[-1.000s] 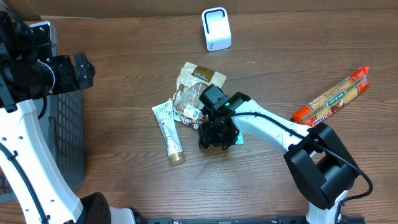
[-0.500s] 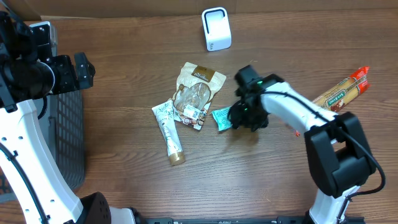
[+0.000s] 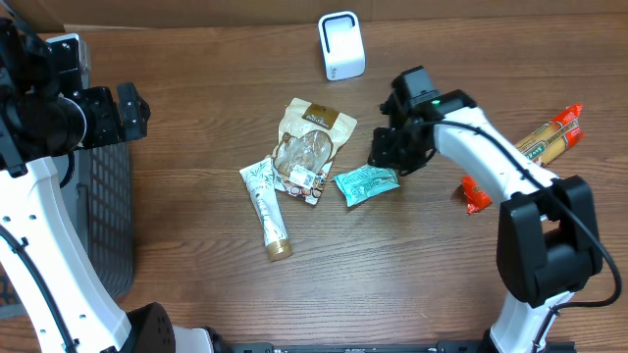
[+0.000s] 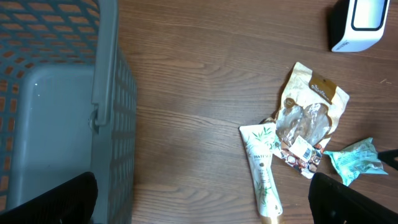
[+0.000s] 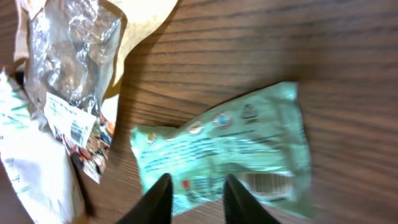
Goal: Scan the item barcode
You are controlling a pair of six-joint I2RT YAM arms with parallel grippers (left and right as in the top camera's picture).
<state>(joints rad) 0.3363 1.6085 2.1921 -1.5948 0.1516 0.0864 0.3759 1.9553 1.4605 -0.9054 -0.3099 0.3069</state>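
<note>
A teal snack packet lies flat on the wooden table, just right of a brown pouch. In the right wrist view the packet shows a barcode facing up. My right gripper hovers just above and behind it. Its jaws stand narrowly apart with nothing gripped between them. The white scanner stands at the back of the table, also visible in the left wrist view. My left gripper is wide open high over the table's left side, beside the basket.
A brown clear-window pouch and a white tube lie left of the packet. A long red-and-yellow packet lies at the right. A grey basket fills the left edge.
My right arm swung right and toward the back. The teal packet came along from the front middle and now lies flat, free of the fingers. The right jaws narrowed. The left arm stayed still.
</note>
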